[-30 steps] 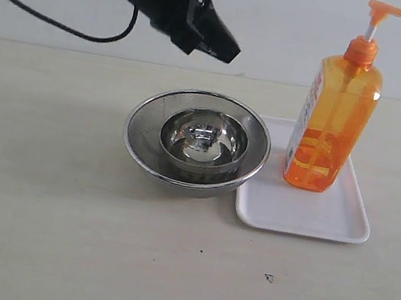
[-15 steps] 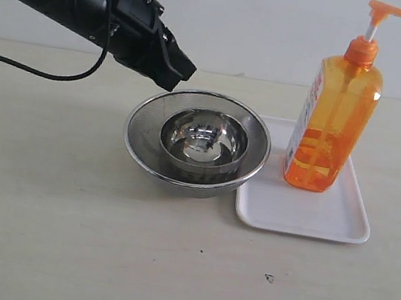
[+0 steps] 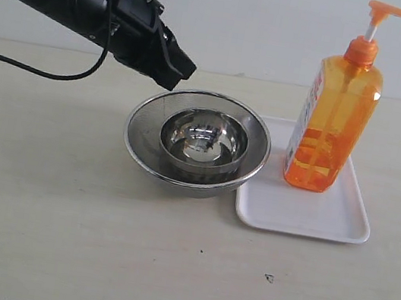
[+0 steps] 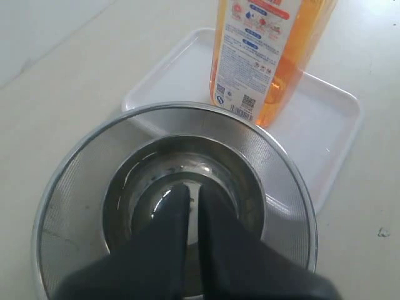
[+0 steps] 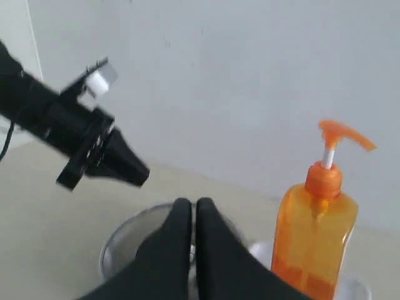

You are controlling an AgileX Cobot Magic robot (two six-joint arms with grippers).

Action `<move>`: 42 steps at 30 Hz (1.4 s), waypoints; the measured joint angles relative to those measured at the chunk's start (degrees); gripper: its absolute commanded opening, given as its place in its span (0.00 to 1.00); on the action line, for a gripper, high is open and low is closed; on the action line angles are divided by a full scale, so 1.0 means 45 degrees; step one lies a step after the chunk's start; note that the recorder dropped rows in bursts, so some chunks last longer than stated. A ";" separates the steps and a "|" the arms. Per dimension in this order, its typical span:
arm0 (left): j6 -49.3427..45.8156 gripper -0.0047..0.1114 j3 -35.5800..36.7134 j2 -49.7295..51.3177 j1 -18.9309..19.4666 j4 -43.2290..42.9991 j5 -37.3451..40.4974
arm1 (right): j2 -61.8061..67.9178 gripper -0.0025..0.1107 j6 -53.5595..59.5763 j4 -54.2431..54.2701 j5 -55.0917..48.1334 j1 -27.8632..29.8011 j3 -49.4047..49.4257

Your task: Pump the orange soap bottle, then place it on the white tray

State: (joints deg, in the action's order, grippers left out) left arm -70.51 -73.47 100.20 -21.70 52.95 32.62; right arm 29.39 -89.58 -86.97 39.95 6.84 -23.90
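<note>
The left tool (image 3: 180, 70), its black jaws pressed together on nothing, hangs above the rim of the round steel mesh strainer (image 3: 141, 126), on the side away from the bottle. The right tool (image 5: 192, 211) is likewise closed and empty. It hangs raised and does not show in the exterior view.

The tall, translucent orange soap bottle (image 3: 333, 122) stands upright on the flat rectangular white tray (image 3: 305, 214), pump stem extended, just beside the strainer.

The likeliest trouble is tipping. The bottle is tall on a narrow base, so an off-centre press on the nozzle or a sideways brush from an arm could topple it towards the strainer. A left tool dropping carelessly could also clip the strainer's rim and shove it into the tray.

On the pale worktop (image 3: 55, 233) there are one bottle, one tray, one strainer and one smaller steel bowl (image 3: 204, 139) nested inside it. Two tools are in view.
</note>
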 measured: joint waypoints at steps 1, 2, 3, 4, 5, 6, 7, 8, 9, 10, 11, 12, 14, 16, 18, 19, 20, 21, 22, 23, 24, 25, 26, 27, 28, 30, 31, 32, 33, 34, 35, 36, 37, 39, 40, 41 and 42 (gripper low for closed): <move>0.0000 0.08 0.0000 0.0000 0.0000 0.0000 0.0000 | -0.0026 0.02 0.0967 0.1003 -0.0141 0.0000 0.0000; 0.0000 0.08 0.0000 0.0000 0.0000 0.0000 0.0000 | -0.0077 0.02 0.2098 0.2477 -0.0320 0.0000 0.0000; 0.0000 0.08 0.0000 0.0000 0.0000 0.0000 0.0000 | -0.0104 0.02 0.3332 0.4028 -0.0483 0.0000 0.0000; 0.0000 0.08 0.0000 0.0000 0.0000 0.0000 0.0000 | -0.0128 0.02 0.4331 0.5262 -0.0618 0.0000 0.0000; 0.0000 0.08 0.0000 0.0000 0.0000 0.0000 0.0000 | -0.0128 0.02 0.5563 0.6755 -0.0819 0.0000 0.0000; 0.0000 0.08 0.0000 0.0000 0.0000 0.0000 0.0000 | -0.0128 0.02 0.6759 0.8166 -0.1095 0.0000 0.0000; 0.0000 0.08 0.0000 0.0000 0.0000 0.0000 0.0000 | -0.0128 0.02 0.7711 0.9493 -0.1445 0.0000 0.0011; 0.0000 0.08 0.0000 0.0000 0.0000 0.0000 0.0000 | -0.0128 0.02 0.8881 1.0818 -0.1836 0.0000 0.0093; 0.0000 0.08 0.0000 0.0000 0.0000 0.0000 0.0000 | -0.0128 0.02 1.0018 1.2142 -0.2249 0.0000 0.0217; 0.0000 0.08 0.0000 0.0000 0.0000 0.0000 0.0000 | -0.0128 0.02 1.1087 1.3464 -0.2701 0.0000 0.0391; 0.0000 0.08 0.0000 0.0000 0.0000 0.0000 0.0000 | -0.0151 0.02 1.2121 1.4523 -0.3110 0.0000 0.0547; 0.0000 0.08 0.0000 0.0000 0.0000 0.0000 0.0000 | -0.0208 0.02 1.3121 1.5783 -0.3705 0.0000 0.0757; 0.0000 0.08 0.0000 0.0000 0.0000 0.0000 0.0000 | -0.0503 0.02 1.4849 1.7880 -0.4924 0.0000 0.1145; 0.0000 0.08 0.0000 0.0000 0.0000 0.0000 0.0000 | -0.1070 0.02 1.6375 1.9738 -0.6392 0.0000 0.1542; 0.0000 0.08 0.0000 0.0000 0.0000 0.0000 0.0000 | -0.1788 0.02 1.7016 2.0636 -0.7944 0.0000 0.1823; 0.0000 0.08 0.0000 0.0000 0.0000 0.0000 0.0000 | -0.2251 0.02 1.7198 2.0860 -0.8684 0.0000 0.1887; 0.0000 0.08 0.0000 0.0000 0.0000 0.0000 0.0000 | -0.2638 0.02 1.7304 2.0965 -0.9240 0.0000 0.1946; 0.0000 0.08 0.0000 0.0000 0.0000 0.0000 0.0000 | -0.3115 0.02 1.7434 2.1033 -0.9885 0.0000 0.1965; 0.0000 0.08 0.0000 0.0000 0.0000 0.0000 0.0000 | -0.3570 0.02 1.7545 2.1091 -1.0431 0.0000 0.1999; 0.0000 0.08 0.0000 0.0000 0.0000 0.0000 0.0000 | -0.4005 0.02 1.7634 2.1119 -1.0823 0.0000 0.2010; 0.0000 0.08 0.0000 0.0000 0.0000 0.0000 0.0000 | -0.4418 0.02 1.7665 2.1150 -1.1245 0.0000 0.2010; 0.0000 0.08 0.0000 0.0000 0.0000 0.0000 0.0000 | -0.4811 0.02 1.7723 2.1150 -1.1579 0.0000 0.2010; 0.0000 0.08 0.0000 0.0000 0.0000 0.0000 0.0000 | -0.5201 0.02 1.7811 2.1150 -1.1826 0.0000 0.2010; 0.0000 0.08 0.0000 0.0000 0.0000 0.0000 0.0000 | -0.5572 0.02 1.7991 2.1174 -1.2128 0.0000 0.2010; 0.0000 0.08 0.0000 0.0000 0.0000 0.0000 0.0000 | -0.5902 0.02 1.8311 2.1174 -1.2436 0.0000 0.2010; 0.0000 0.08 0.0000 0.0000 0.0000 0.0000 0.0000 | -0.6298 0.02 1.9208 2.1174 -1.3041 0.0000 0.2010; 0.0000 0.08 0.0000 0.0000 0.0000 0.0000 0.0000 | -0.6402 0.02 1.9790 2.1198 -1.3282 0.0000 0.2010; 0.0000 0.08 0.0000 0.0000 0.0000 0.0000 0.0000 | -0.6427 0.02 2.0368 2.1198 -1.3446 0.0000 0.2030; 0.0000 0.08 0.0000 0.0000 0.0000 0.0000 0.0000 | -0.6434 0.02 2.0876 2.1198 -1.3570 0.0000 0.2094; 0.0000 0.08 0.0000 0.0000 0.0000 0.0000 0.0000 | -0.6434 0.02 2.1310 2.1198 -1.3570 0.0000 0.2179; 0.0000 0.08 0.0000 0.0000 0.0000 0.0000 0.0000 | -0.6456 0.02 2.1643 2.1198 -1.3570 0.0000 0.2325; 0.0000 0.08 0.0000 0.0000 0.0000 0.0000 0.0000 | -0.6456 0.02 2.1866 2.1198 -1.3570 0.0000 0.2530; 0.0000 0.08 0.0000 0.0000 0.0000 0.0000 -0.0004 | -0.6456 0.02 2.1979 2.1198 -1.3570 0.0000 0.2722; 0.0000 0.08 0.0000 0.0000 0.0000 0.0000 -0.0004 | -0.6456 0.02 2.2140 2.1198 -1.3453 0.0000 0.3278; 0.0000 0.08 0.0000 0.0000 0.0000 0.0000 -0.0004 | -0.6456 0.02 2.2189 2.1198 -1.3338 0.0000 0.3548; 0.0000 0.08 0.0000 0.0000 0.0000 0.0000 -0.0004 | -0.6456 0.02 2.2194 2.1198 -1.3252 0.0000 0.3786; 0.0000 0.08 0.0000 0.0000 0.0000 0.0000 -0.0004 | -0.6456 0.02 2.2216 2.1198 -1.3160 0.0000 0.3991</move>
State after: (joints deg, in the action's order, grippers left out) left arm -70.51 -73.47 100.20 -21.70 52.95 32.60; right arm 0.34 10.39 8.42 -19.27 6.84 -5.94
